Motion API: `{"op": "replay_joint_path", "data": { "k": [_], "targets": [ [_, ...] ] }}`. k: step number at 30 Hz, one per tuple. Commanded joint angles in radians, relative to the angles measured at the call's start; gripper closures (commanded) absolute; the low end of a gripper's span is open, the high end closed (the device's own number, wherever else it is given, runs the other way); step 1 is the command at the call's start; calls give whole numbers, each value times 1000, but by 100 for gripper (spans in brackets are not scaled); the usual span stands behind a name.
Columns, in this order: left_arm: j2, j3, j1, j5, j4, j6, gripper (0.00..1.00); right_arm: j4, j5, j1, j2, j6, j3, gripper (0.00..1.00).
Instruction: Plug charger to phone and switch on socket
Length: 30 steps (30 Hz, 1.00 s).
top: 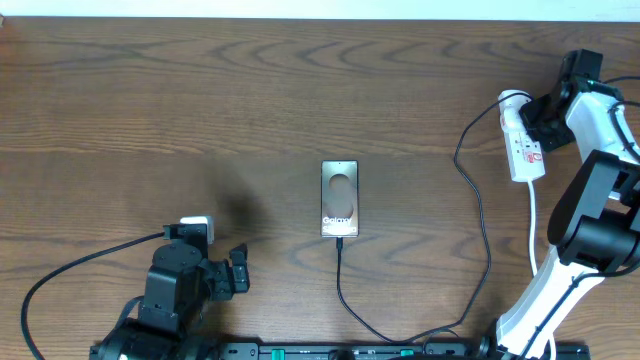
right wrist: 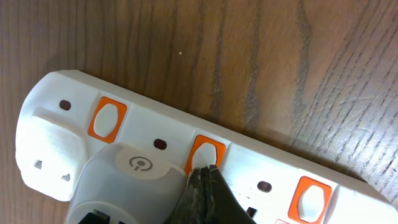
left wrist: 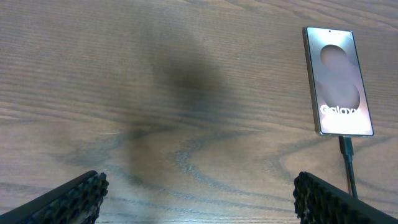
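The phone (top: 340, 198) lies face up mid-table with "Galaxy" lettering; it also shows in the left wrist view (left wrist: 339, 81). The thin black charger cable (top: 345, 290) has its plug tip (left wrist: 345, 146) in the phone's near end and runs round to the right toward the socket. The white socket strip (top: 522, 140) with orange-red switches lies far right; a white adapter (right wrist: 124, 186) sits plugged in it. My right gripper (right wrist: 205, 171) is shut, its tips pressing on the middle orange switch (right wrist: 208, 149). My left gripper (left wrist: 199, 193) is open and empty, near the front left.
A white cord (top: 533, 215) runs from the socket strip toward the front right, beside the right arm's base. The left arm's own black cable (top: 70, 270) trails at the front left. Bare wooden table lies between phone and left gripper.
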Motion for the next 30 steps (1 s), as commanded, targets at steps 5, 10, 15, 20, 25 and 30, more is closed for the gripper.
{"op": "replay_joint_path", "data": {
  "k": [5,10,15,20,25,30],
  "targets": [
    [-1,1,-1,-8,-3,16,2,6,-131,-28,19,-16,26,99],
    [-1,1,-1,-8,-3,17,2,7,-179,-44,41,-16,26,99],
    [-1,1,-1,-8,-3,16,2,4,-224,-45,75,-17,26,99],
    [-1,1,-1,-8,-3,16,2,-8,-268,-45,111,-18,26,99],
    [-1,1,-1,-8,-3,17,2,-9,-306,-44,149,-40,26,99],
    [-1,1,-1,-8,-3,16,2,-26,-317,-44,174,-43,26,99]
  ]
}}
